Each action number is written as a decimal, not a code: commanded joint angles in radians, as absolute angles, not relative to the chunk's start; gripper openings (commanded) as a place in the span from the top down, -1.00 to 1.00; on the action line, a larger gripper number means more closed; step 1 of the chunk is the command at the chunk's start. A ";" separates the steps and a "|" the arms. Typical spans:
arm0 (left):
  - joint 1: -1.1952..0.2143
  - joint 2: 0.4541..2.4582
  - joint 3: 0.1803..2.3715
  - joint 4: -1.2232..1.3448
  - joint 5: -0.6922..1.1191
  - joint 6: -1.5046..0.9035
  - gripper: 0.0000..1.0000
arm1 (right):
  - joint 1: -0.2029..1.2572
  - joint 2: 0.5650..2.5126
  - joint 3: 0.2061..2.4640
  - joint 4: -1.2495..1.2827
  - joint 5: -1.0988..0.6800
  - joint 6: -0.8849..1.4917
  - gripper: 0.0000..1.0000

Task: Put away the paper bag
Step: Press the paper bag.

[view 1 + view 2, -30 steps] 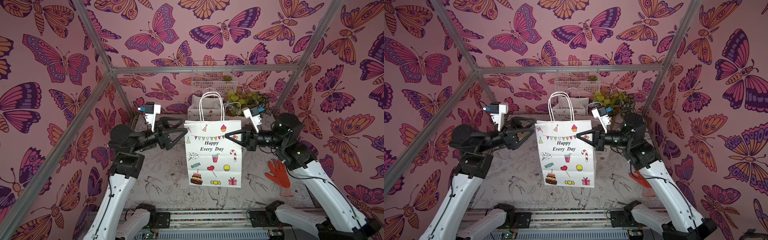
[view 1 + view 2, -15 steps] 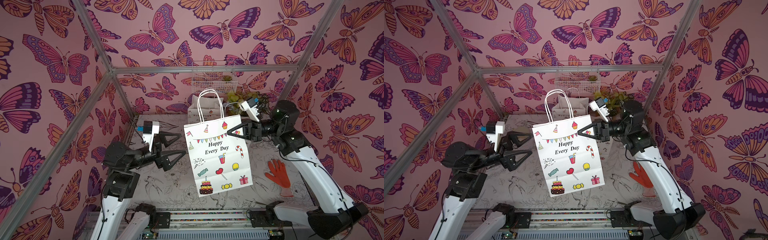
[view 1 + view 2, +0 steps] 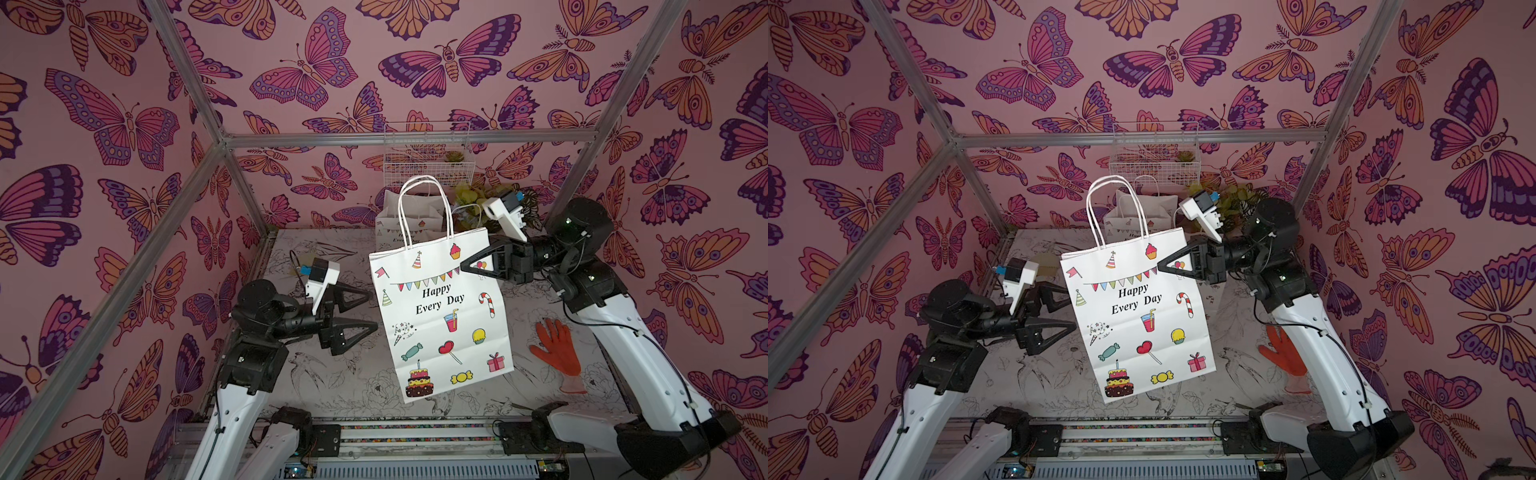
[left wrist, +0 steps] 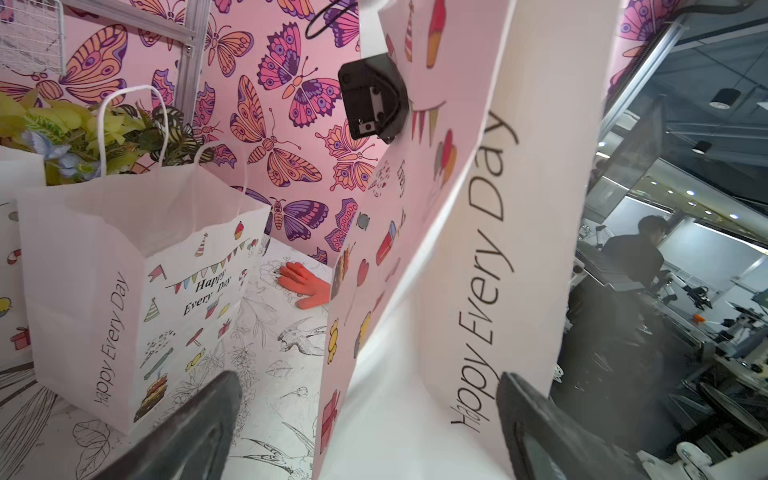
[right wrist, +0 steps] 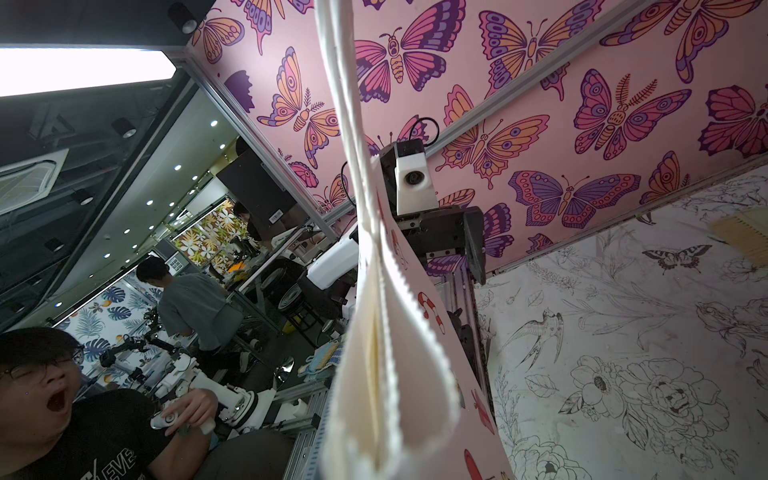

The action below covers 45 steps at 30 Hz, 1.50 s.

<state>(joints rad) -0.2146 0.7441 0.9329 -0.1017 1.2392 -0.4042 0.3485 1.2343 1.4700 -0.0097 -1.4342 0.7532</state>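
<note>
The white paper bag (image 3: 440, 316) (image 3: 1138, 316), printed "Happy Every Day", hangs tilted above the table. My right gripper (image 3: 463, 268) (image 3: 1160, 268) is shut on its upper right edge, and the left wrist view shows that grip (image 4: 374, 99). In the right wrist view the bag's serrated top edge (image 5: 390, 374) hides my own fingers. My left gripper (image 3: 374, 311) (image 3: 1070, 309) (image 4: 365, 419) stands open just left of the bag, lower than the right one. The bag's side panel (image 4: 478, 249) lies straight ahead of its fingers; I cannot tell whether they touch it.
A second paper bag (image 3: 409, 220) (image 4: 124, 282) stands at the back of the table, beside a leafy plant (image 3: 473, 199). A wire basket (image 3: 428, 158) hangs on the back wall. An orange glove (image 3: 557, 349) (image 3: 1285, 353) lies on the table under the right arm.
The left gripper has come away from the bag's upper left edge and dropped down. The bag has swung into a tilt, hanging from the right gripper alone.
</note>
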 commanded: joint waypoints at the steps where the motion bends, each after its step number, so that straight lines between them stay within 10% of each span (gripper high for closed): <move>1: -0.238 0.735 0.916 -0.095 1.300 -0.381 -0.96 | 0.345 1.234 1.506 0.106 -1.406 0.840 1.00; 17: -0.353 0.838 0.907 -0.095 1.275 -0.339 -0.93 | 0.345 1.287 1.561 0.353 -1.306 1.078 1.00; 30: -0.380 0.861 0.923 -0.095 1.227 -0.334 0.05 | 0.351 1.279 1.511 0.325 -1.267 1.058 1.00; 41: -0.382 0.832 0.940 -0.105 1.185 -0.326 0.02 | 0.389 1.207 1.416 0.190 -1.278 0.938 1.00; 45: -0.384 0.832 0.943 -0.098 1.196 -0.331 0.69 | 0.390 1.188 1.413 0.175 -1.276 0.930 1.00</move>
<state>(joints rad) -0.3763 0.8429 0.9237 -0.1066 1.1957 -0.3408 0.3820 1.2167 1.4078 0.1818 -1.2793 0.9604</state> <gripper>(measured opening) 0.220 0.059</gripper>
